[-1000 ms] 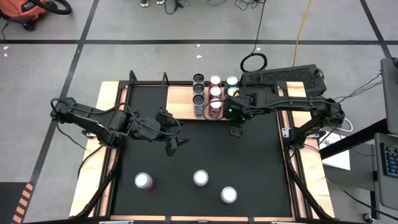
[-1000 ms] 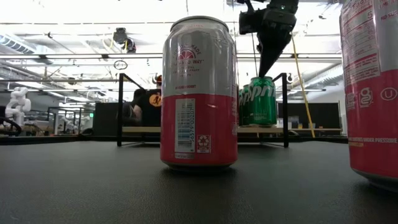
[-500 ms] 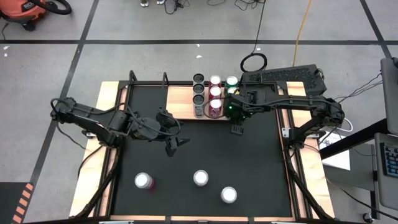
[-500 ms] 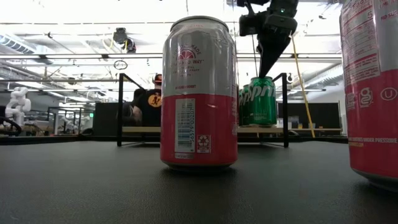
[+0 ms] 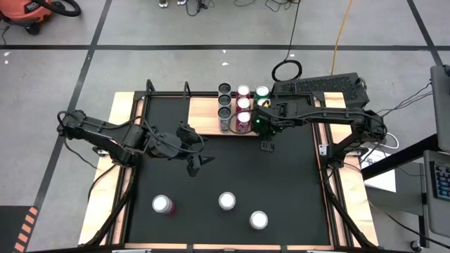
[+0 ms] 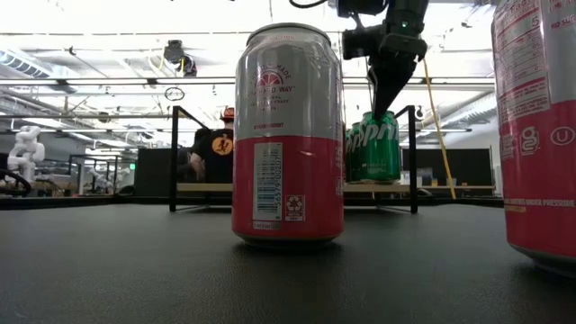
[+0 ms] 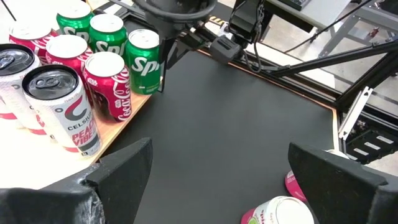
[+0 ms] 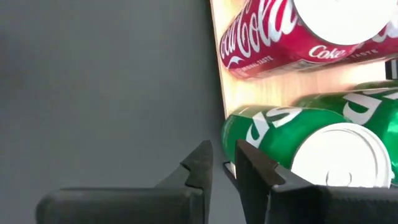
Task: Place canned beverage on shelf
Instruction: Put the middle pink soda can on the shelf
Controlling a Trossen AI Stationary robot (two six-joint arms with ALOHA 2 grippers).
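The shelf [image 5: 204,112], a light wooden board at the mat's far edge, carries several upright cans, red, silver and green. A green can [image 7: 143,57] stands at its near right corner. My right gripper [image 5: 267,145] points down over the mat just in front of that corner, close beside the green can [image 8: 280,134]. Its fingers are shut with only a sliver between them and hold nothing. My left gripper [image 5: 199,163] hovers open over the mat's left middle with nothing between its fingers [image 7: 118,171]. Three pink-and-silver cans [image 5: 162,204] [image 5: 226,202] [image 5: 259,221] stand upright on the mat near the front.
The black mat [image 5: 295,183] lies bare between the shelf and the three front cans. Wooden strips [image 5: 121,112] edge it left and right. Black brackets [image 6: 173,153] rise at the shelf's ends. A person [image 6: 213,148] stands in the room beyond the table.
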